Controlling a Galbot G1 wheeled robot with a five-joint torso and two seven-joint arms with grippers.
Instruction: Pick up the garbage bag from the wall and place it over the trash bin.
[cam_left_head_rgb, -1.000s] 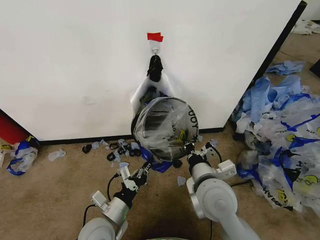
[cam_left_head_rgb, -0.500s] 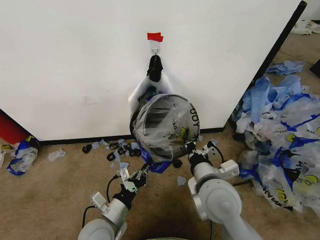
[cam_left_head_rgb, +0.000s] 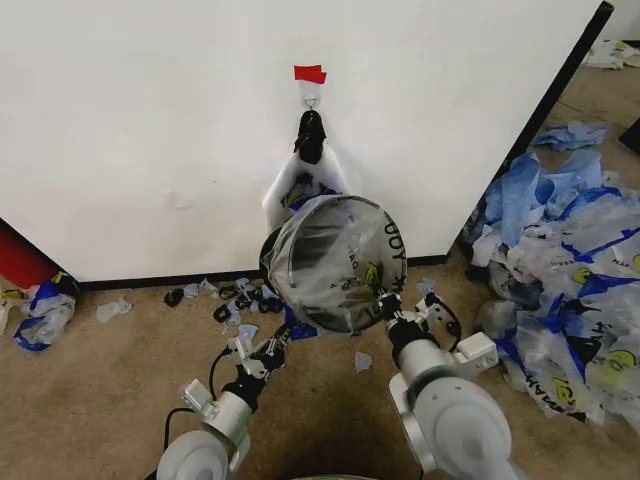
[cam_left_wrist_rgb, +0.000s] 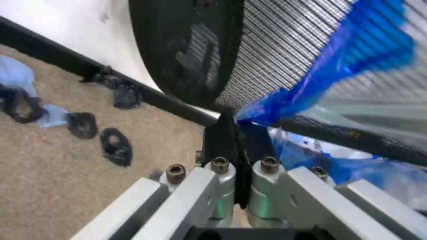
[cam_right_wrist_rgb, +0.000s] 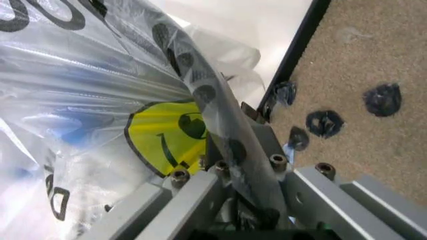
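- The trash bin (cam_left_head_rgb: 330, 262) is tipped on its side and held off the carpet in front of the wall (cam_left_head_rgb: 150, 130), its mouth turned toward the head camera, near the middle of that view
- The garbage bag (cam_left_head_rgb: 385, 250) is stretched over the bin's rim and body; its black lettering runs down the bin's 3 o'clock side, with a yellow smiley print at about 4 o'clock
- The left gripper (cam_left_head_rgb: 272, 347) sits at the bin's 7 o'clock; in the left wrist view its fingers (cam_left_wrist_rgb: 223, 142) are pressed together on a blue strip of the bag (cam_left_wrist_rgb: 320, 85) right at the mesh rim (cam_left_wrist_rgb: 200, 60)
- The right gripper (cam_left_head_rgb: 388, 306) is at the bin's 5 o'clock edge; in the right wrist view its fingers (cam_right_wrist_rgb: 230, 172) are clenched on the bag-covered rim, with the smiley (cam_right_wrist_rgb: 167, 135) just beside them
- A second bag (cam_left_head_rgb: 305, 180) hangs from the hook (cam_left_head_rgb: 311, 100) by a dark knot, at 12 o'clock from the bin, below the red tape strip (cam_left_head_rgb: 310, 73)
- Small black scraps (cam_left_head_rgb: 240, 298) and pale blue bits lie along the black baseboard (cam_left_head_rgb: 150, 280), at 8 o'clock from the bin
- A big blue-and-white heap of bags (cam_left_head_rgb: 560, 270) lies on the carpet (cam_left_head_rgb: 100, 390) at 3 o'clock, well apart from the bin
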